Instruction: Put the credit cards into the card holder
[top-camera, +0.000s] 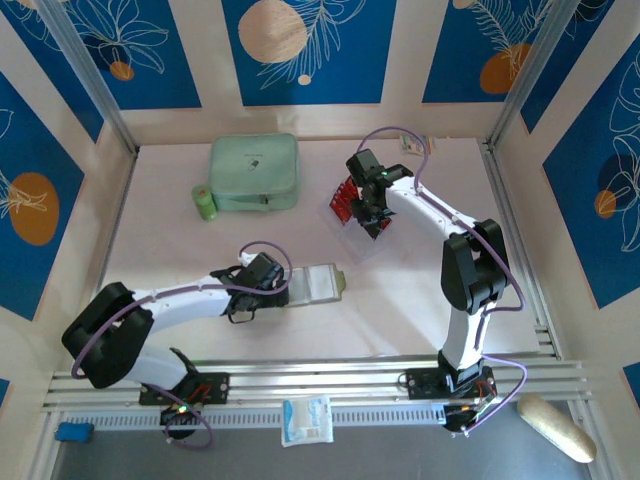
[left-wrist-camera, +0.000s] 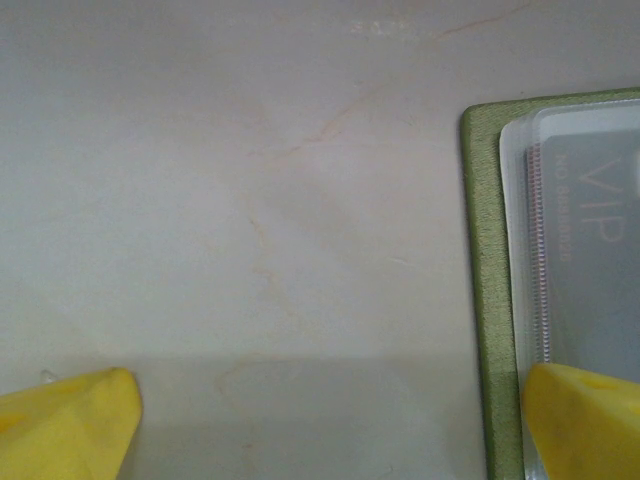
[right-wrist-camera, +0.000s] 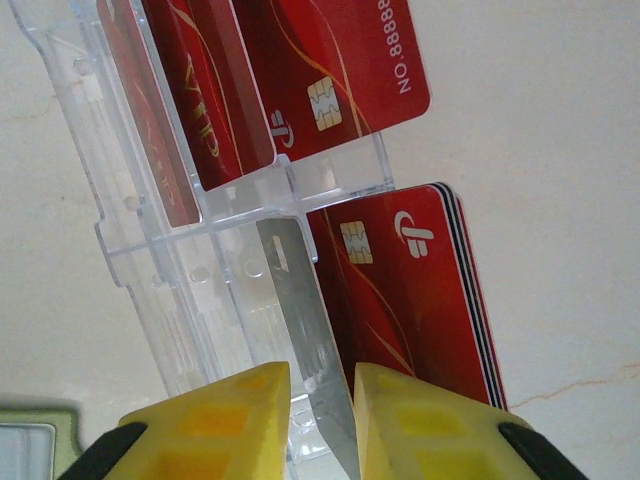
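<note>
Several slips can be foreseen from this pose. The right gripper (right-wrist-camera: 321, 390) is narrowed around a thin grey card (right-wrist-camera: 300, 300). The card stands edge-on, not yet pinched, between the yellow fingertips (right-wrist-camera: 225, 410) while its far end is lodged in the clear tray (right-wrist-camera: 150, 240), just beside a stack of red credit cards (right-wrist-camera: 400, 290). The tray stands in the far half of the table (top-camera: 170, 250), right of the middle. If only a narrow margin of the card is caught, it could be twisted or let slip when it is lifted. The light tray could be dragged or tipped if the card is bound against a divider, and the neighbouring cards would then be spilled. The stack beside the card could also be drawn up with it. The card holder (top-camera: 318, 283) is laid open near the middle of the table, toward its near edge, and a grey card is seen under its clear pocket in the left wrist view. The left gripper (left-wrist-camera: 328, 425) is spread wide, with one fingertip over the holder's olive border and the other over bare table. Whether the holder is pressed down cannot be told. If it is not pinned, it could be pushed away when the card is fed in, and the thin pocket mouth could be missed.
</note>
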